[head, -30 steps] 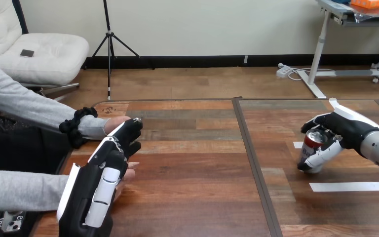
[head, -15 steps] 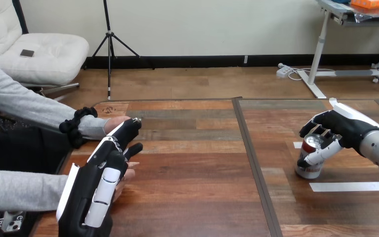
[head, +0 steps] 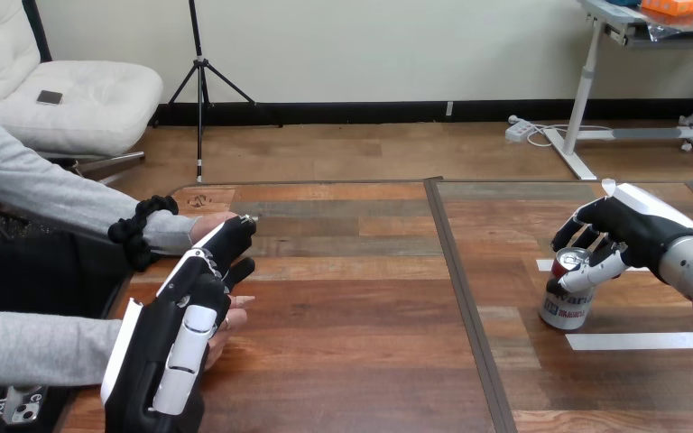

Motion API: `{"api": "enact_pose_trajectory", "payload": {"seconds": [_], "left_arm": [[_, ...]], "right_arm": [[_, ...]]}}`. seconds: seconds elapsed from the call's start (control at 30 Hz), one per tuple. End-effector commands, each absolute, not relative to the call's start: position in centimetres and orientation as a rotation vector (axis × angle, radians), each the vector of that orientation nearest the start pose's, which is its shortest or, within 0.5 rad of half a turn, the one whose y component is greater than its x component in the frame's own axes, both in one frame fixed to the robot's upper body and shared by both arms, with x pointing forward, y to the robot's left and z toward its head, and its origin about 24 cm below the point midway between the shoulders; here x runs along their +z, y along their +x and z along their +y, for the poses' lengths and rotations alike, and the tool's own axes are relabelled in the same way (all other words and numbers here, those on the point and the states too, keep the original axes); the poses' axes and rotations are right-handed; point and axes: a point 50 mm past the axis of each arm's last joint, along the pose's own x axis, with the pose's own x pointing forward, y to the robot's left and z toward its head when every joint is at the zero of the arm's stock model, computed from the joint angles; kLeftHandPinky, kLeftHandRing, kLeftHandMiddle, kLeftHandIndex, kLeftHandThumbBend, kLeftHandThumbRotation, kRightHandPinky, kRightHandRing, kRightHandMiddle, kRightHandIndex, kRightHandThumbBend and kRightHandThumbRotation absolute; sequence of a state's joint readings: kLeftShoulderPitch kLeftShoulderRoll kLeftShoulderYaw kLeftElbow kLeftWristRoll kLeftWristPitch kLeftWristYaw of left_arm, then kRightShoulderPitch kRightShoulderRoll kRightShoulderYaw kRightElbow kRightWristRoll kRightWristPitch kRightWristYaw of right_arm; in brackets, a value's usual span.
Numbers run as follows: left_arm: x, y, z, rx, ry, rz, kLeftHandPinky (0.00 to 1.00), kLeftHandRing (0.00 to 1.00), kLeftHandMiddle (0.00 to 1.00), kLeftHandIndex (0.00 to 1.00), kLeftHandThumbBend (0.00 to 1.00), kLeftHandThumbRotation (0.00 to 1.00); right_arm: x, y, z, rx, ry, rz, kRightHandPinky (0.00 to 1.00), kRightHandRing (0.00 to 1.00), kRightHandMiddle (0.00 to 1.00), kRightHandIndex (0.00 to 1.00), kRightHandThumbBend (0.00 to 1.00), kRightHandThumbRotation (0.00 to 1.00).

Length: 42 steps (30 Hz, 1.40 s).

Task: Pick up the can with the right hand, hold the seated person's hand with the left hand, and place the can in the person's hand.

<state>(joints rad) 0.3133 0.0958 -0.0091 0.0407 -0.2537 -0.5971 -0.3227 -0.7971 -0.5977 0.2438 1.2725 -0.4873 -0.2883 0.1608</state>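
Right hand (head: 623, 233) at 3 o'clock, curled loosely round the top of the can (head: 567, 305), thumb across its red band above a white label with dark print too small to read. Upright metal cylinder on the wood-plank table (head: 361, 298), close to a white tape strip (head: 642, 341) at its 5 o'clock. Left hand (head: 176, 338) at 8 o'clock, glossy black with white shells, thumb side up, lying over the person's near hand (head: 227, 323) and reaching to the far hand (head: 206, 225); grasp hidden beneath, cannot tell.
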Motion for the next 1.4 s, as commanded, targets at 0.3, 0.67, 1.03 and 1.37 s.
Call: {"api": "enact_pose_trajectory", "payload": {"seconds": [0.3, 0.67, 1.03, 1.37], "left_arm": [[3.86, 18.28, 17.58, -0.170, -0.074, -0.350, 0.87, 0.93, 0.89, 0.83, 0.64, 0.87], [3.91, 18.25, 17.63, -0.167, -0.064, -0.347, 0.87, 0.93, 0.89, 0.83, 0.63, 0.87], [3.98, 18.26, 17.68, -0.160, -0.063, -0.355, 0.87, 0.93, 0.89, 0.83, 0.61, 0.88], [4.09, 18.38, 17.78, -0.160, -0.065, -0.365, 0.86, 0.92, 0.89, 0.82, 0.59, 0.87]], "right_arm": [[8.04, 35.97, -29.05, 0.138, -1.111, 0.290, 0.43, 0.50, 0.55, 0.53, 0.68, 0.00], [8.01, 35.99, -29.00, 0.124, -1.134, 0.276, 0.40, 0.46, 0.51, 0.49, 0.69, 0.00], [8.07, 36.02, -28.93, 0.120, -1.142, 0.265, 0.36, 0.43, 0.47, 0.46, 0.74, 0.00], [8.16, 36.05, -28.88, 0.120, -1.152, 0.252, 0.36, 0.42, 0.46, 0.44, 0.76, 0.00]]}}
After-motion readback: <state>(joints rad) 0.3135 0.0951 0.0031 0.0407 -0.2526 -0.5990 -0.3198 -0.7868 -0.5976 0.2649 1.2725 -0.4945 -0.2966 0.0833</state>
